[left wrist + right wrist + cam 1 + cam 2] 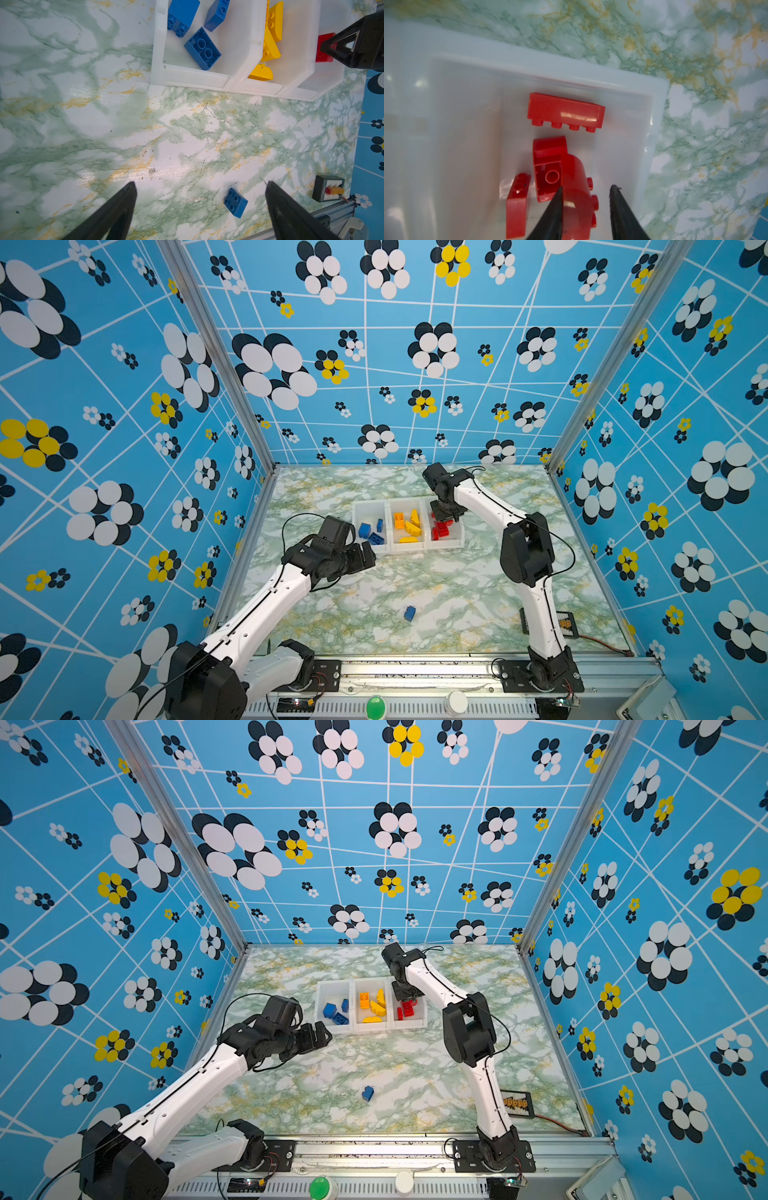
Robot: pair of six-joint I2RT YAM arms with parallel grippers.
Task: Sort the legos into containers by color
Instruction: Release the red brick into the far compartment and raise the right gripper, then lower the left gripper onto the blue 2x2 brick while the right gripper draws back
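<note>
Three white bins (pixel 409 548) stand in a row on the far half of the table (pixel 436 593). In both top views the left one holds the blue bricks (pixel 371 531), the middle one the yellow bricks (pixel 409 522) and the right one the red bricks (pixel 441 529). A loose blue brick (pixel 410 613) lies alone nearer the front, well apart from the bins. The right gripper (pixel 586 186) hangs over the right bin with its jaws a little apart. A curved red brick (pixel 575 176) lies between them with a gap at one finger, so it is not clamped. The left gripper (pixel 201 184) is wide open and empty, above the table just beside the front of the left bin.
</note>
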